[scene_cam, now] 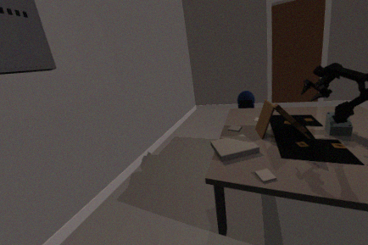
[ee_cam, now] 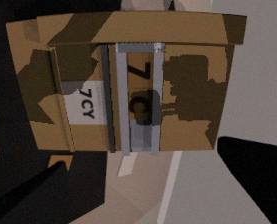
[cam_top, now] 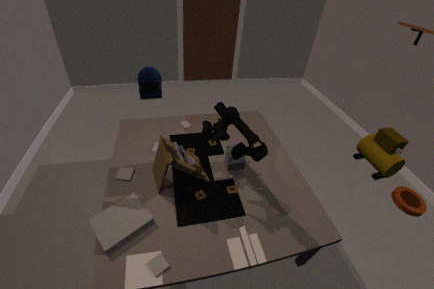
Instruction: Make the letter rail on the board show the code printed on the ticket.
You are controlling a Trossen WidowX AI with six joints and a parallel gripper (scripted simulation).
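Observation:
The wooden board (cam_top: 187,167) (scene_cam: 292,121) (ee_cam: 189,137) stands tilted on the black mat (cam_top: 210,210) (scene_cam: 292,151). Its ticket (ee_cam: 98,116) reads 7CY. In the grey rail (ee_cam: 122,100), the 7 tile (ee_cam: 139,72) sits against the closed end, with the C tile (ee_cam: 139,104) beside it; bare channel shows from the C to the open end. Loose tiles (cam_top: 213,143) (cam_top: 191,151) (cam_top: 200,194) (cam_top: 232,190) lie on the mat, letters unreadable. One loose tile (ee_cam: 60,159) is partly hidden by a finger. My gripper (cam_top: 205,131) (scene_cam: 308,96) (ee_cam: 145,157) is open and empty, above the board.
A thick pale slab (cam_top: 122,225) (scene_cam: 235,149) lies on the counter beyond the mat. Small pale pads (cam_top: 125,173) (cam_top: 158,264) (cam_top: 185,124) lie near the counter's edges. The arm's grey base (cam_top: 235,159) (scene_cam: 339,127) stands beside the mat.

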